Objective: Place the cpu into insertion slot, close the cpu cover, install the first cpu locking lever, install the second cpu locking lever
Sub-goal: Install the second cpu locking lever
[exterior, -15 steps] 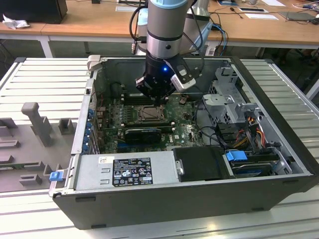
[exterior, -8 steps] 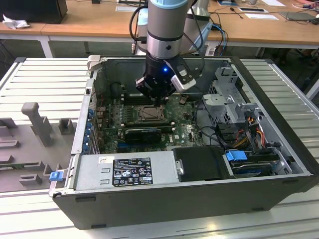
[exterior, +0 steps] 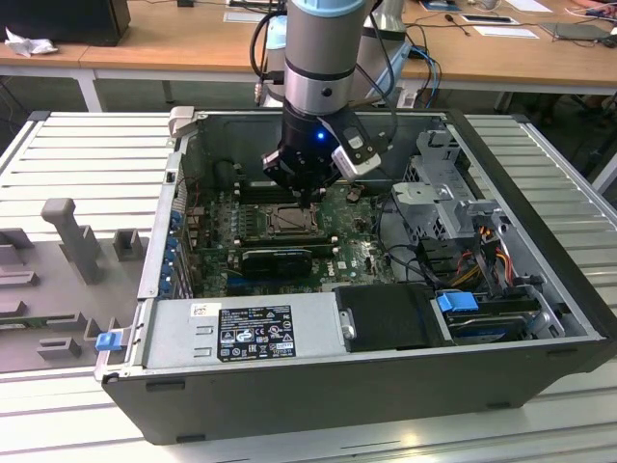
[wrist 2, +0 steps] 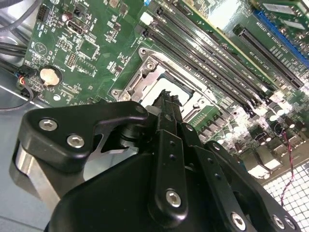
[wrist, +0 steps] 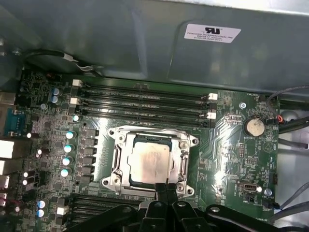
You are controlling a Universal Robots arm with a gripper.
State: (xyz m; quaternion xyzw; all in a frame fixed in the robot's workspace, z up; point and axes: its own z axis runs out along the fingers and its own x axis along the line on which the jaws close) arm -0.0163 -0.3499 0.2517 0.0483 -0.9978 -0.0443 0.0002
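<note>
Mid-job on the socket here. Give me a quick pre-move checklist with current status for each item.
1. cpu seated in the insertion slot: ok, its pale face lies square inside the socket in the first wrist view.
2. cpu cover closed over the chip: ok, the silvery frame lies flat around the chip's face.
3. Locking levers latched: cannot tell, no lever is clear enough to judge.
4. gripper position: ok, its tip sits at the socket's edge, right beside the cover.
5. Finger state: ok, fingers look shut together, holding nothing.
6. Memory slots clear of the gripper: needs care, they lie on both sides of the socket, one bank close by the gripper.
</note>
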